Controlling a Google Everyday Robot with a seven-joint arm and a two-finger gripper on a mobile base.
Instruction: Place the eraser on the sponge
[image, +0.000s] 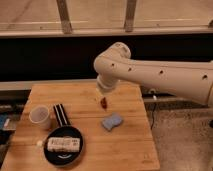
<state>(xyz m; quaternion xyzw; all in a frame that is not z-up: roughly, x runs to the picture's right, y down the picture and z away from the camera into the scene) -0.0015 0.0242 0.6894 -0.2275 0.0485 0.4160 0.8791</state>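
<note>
The handle of a black pan, narrow with pale stripes, lies over the wooden table (125, 145) left of centre, beside a paper cup. Right of centre lies the light blue sponge (112, 121), with nothing on it. My white arm reaches in from the right. The gripper (103, 102) hangs below the arm's wrist, over the middle of the table, just above and left of the sponge and well right of the pan's handle. A small red object lies on the table below the gripper.
A white paper cup (40, 117) stands at the left of the table. The black pan (62, 146) with a white speckled bar (63, 144) sits at the front left. The table's right edge drops to a speckled floor. A dark wall and railing run behind.
</note>
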